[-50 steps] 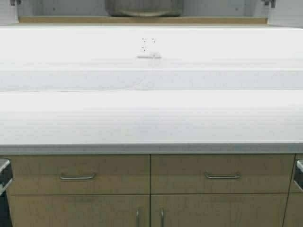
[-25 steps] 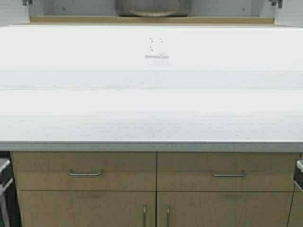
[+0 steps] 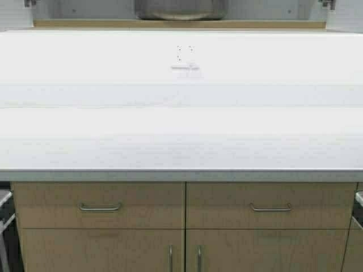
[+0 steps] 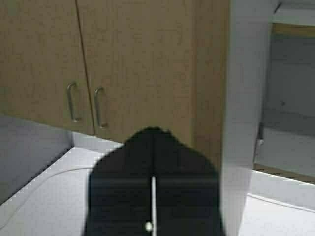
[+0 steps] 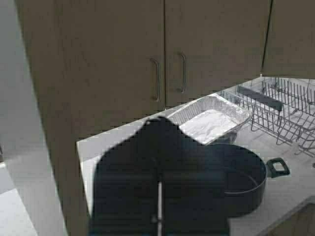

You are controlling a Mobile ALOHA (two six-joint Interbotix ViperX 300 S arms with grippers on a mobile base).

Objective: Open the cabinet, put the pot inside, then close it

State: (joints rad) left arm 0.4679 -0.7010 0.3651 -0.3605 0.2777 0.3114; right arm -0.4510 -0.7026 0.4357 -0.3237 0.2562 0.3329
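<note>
pot: brushed-steel pot [image 3: 180, 8] sits in the open cabinet [image 3: 170, 24] on its lower shelf, about centred; only its lower body shows
pot handling: rigid, probably fairly heavy, smooth sides likely to slip in a pinch; loop handles would be the hold, but they are out of view; it looks placed, so no regrip seems needed
step: judged as closing; both doors stand open
left gripper: left gripper [image 4: 152, 147] has its fingers together with a hairline gap, holds nothing, just beside the left door [image 4: 241, 123] edge
right gripper: right gripper [image 5: 158, 142] is likewise pressed together and empty, near the right door [image 5: 49, 98]
door handling: stiff flat panels on hinges, should swing lightly; push the outer face near the free edge, or hook the slim handle; contact not visible
counter: bare white counter [image 3: 181, 136] below the cabinet
other: dark pan [image 5: 246, 177], foil tray [image 5: 211, 120] and rack [image 5: 285, 108] off to the right side, not part of the task
</note>
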